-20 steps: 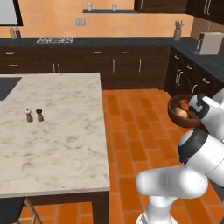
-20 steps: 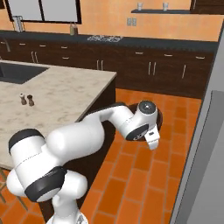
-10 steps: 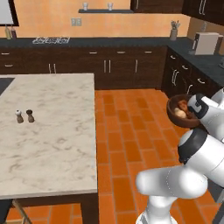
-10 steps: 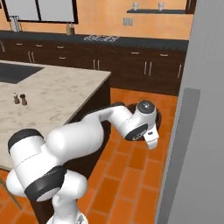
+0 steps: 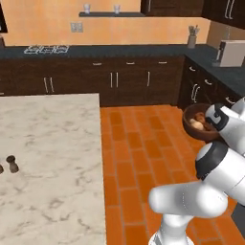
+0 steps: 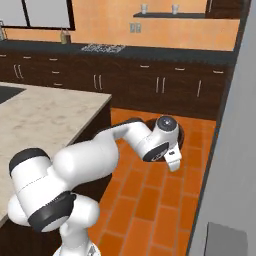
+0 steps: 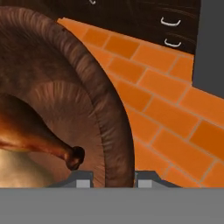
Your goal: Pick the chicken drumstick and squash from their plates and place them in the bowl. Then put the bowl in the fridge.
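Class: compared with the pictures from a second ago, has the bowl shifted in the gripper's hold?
No. The bowl sits in the same spot beside the arm's wrist; the island and cabinets shifted across the view, so the base moved, carrying it along.

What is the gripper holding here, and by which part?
The gripper is shut on the bowl, pinching its rim, with the chicken drumstick and squash inside.

Around the bowl (image 5: 200, 125) the orange floor (image 5: 139, 158) lies open toward the marble table (image 5: 48, 158), well apart on one side. Dark cabinets (image 5: 201, 91) stand near behind it, and the grey fridge (image 6: 235, 150) wall rises just beside, narrowing passage there.
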Controlling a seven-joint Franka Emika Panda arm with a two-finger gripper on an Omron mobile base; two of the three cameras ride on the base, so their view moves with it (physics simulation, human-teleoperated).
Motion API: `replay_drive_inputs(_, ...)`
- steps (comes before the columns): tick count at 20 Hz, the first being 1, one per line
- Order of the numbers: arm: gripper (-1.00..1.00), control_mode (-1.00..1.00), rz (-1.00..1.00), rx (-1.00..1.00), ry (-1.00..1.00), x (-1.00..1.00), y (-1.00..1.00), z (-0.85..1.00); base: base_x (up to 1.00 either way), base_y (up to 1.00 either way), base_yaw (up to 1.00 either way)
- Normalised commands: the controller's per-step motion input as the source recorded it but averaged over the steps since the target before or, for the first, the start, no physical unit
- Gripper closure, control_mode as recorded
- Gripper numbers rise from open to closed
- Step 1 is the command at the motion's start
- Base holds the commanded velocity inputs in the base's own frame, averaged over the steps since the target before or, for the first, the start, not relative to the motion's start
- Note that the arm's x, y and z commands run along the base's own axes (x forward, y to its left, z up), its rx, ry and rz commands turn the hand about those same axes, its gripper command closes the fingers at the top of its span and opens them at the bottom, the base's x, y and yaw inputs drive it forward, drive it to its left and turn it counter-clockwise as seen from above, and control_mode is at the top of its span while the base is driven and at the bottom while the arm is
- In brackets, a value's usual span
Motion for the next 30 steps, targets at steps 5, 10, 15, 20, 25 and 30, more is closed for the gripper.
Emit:
replay_drive_inputs(5,1.00,1.00,0.00,0.00,0.00,0.00,0.00,0.00,0.90,-0.18,-0.34)
replay_drive_inputs(10,1.00,1.00,0.00,0.00,0.00,0.00,0.00,0.00,0.36,-0.22,-0.73)
replay_drive_inputs(15,1.00,1.00,0.00,0.00,0.00,0.00,0.00,0.00,0.00,-0.02,-0.83)
replay_drive_inputs(20,1.00,1.00,0.00,0.00,0.00,0.00,0.00,0.00,0.00,0.00,-0.89)
replay_drive_inputs(25,1.00,1.00,0.00,0.00,0.00,0.00,0.00,0.00,0.42,0.11,-0.60)
replay_drive_inputs(30,1.00,1.00,0.00,0.00,0.00,0.00,0.00,0.00,0.48,0.12,-0.15)
